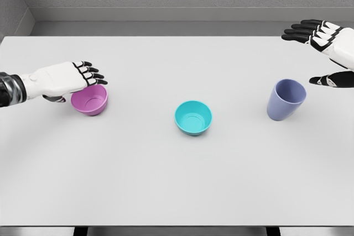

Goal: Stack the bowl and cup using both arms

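Observation:
A purple bowl (90, 100) sits at the left of the white table (166, 175). My left hand (83, 78) hovers over its far-left rim, fingers lying across the top and thumb tucked below the palm; whether they grip the rim is unclear. A teal bowl (193, 118) stands upright at the table's middle. To the right stands a lavender cup (285, 99), leaning slightly. My right hand (318, 53) is raised right of and behind the cup, apart from it, fingers spread wide and thumb low, holding nothing.
A grey wall and floor strip run behind the table's far edge. The table's front edge lies near the bottom of the view.

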`<state>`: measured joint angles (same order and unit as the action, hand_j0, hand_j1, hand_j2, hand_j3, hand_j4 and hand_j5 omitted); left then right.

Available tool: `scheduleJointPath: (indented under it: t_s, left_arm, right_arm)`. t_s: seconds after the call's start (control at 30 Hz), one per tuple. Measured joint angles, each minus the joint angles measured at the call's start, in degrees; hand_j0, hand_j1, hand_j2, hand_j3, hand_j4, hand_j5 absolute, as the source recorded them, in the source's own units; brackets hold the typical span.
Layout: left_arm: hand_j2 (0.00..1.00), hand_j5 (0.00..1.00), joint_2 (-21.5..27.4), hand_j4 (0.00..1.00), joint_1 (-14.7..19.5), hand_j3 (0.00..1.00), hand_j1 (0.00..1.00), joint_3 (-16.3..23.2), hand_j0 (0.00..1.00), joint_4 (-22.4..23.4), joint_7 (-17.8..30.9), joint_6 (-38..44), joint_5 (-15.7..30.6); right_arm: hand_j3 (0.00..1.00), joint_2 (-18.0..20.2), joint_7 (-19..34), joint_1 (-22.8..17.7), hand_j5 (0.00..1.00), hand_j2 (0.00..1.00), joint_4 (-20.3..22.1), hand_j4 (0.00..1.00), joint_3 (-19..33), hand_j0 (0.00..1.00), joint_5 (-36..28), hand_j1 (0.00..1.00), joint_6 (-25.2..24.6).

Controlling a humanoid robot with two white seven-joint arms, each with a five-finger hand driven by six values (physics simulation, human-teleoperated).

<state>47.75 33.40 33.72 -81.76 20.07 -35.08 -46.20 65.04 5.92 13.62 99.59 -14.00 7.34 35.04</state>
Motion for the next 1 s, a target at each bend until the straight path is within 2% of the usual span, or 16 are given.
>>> scheduleJointPath:
  t_s: [0.27,1.0]
  left_arm:
    - [1.00,1.00,-0.93,1.00,-0.09,1.00,1.00,1.70,1.00,-0.79,0.08,0.00,-0.10]
    - [1.00,1.00,-1.45,1.00,-0.09,1.00,1.00,3.28,1.00,-1.73,1.99,-0.01,-0.74]
  right_arm:
    - [1.00,-0.01,0.00,0.09,1.00,1.00,0.00,1.00,0.00,1.00,0.00,1.00,0.00]
    - [1.00,-0.08,0.00,0.09,1.00,1.00,-0.01,1.00,0.00,1.00,0.00,1.00,0.00]
